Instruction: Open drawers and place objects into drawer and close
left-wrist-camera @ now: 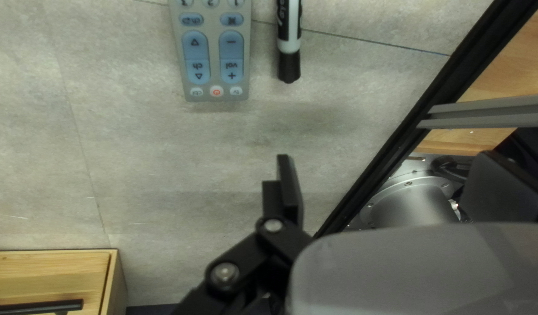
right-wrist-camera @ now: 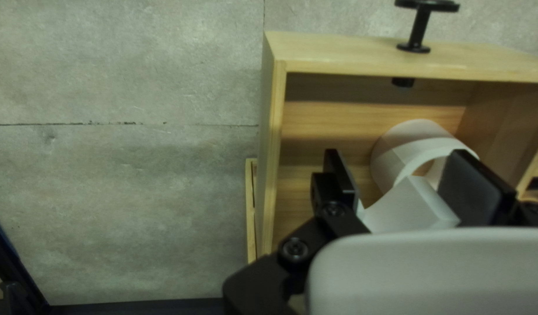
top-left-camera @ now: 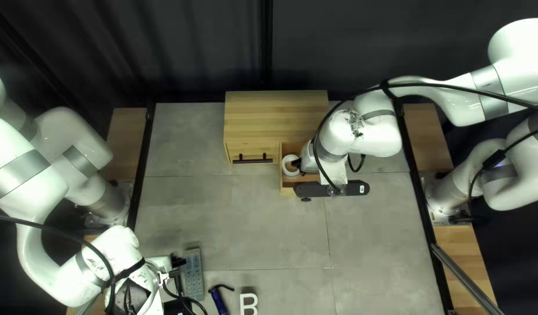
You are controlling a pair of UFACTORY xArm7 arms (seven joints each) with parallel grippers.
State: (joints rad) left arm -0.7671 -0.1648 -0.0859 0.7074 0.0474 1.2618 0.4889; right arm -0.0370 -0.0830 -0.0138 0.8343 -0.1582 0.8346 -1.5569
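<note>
Two black fingers (left-wrist-camera: 290, 186) well apart on the left gripper (top-left-camera: 176, 262), near left, with remote (left-wrist-camera: 216, 58) and marker (left-wrist-camera: 289, 29) ahead. Cannot tell the right gripper's (top-left-camera: 298, 164) grip on a white piece (right-wrist-camera: 409, 210), in the open drawer (right-wrist-camera: 339, 55) beside a tape roll (right-wrist-camera: 397, 151). Wooden cabinet (top-left-camera: 274, 116) at far side; white letter (top-left-camera: 242, 304) near.

Remote (left-wrist-camera: 216, 52) just beside a marker (left-wrist-camera: 289, 38); wooden cabinet (left-wrist-camera: 47, 271) with black handle (left-wrist-camera: 35, 307)

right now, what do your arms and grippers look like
My left arm and right arm are rounded and glossy white, with grey bands and black cables; the right has dark speckles. My left gripper and right gripper are black.
</note>
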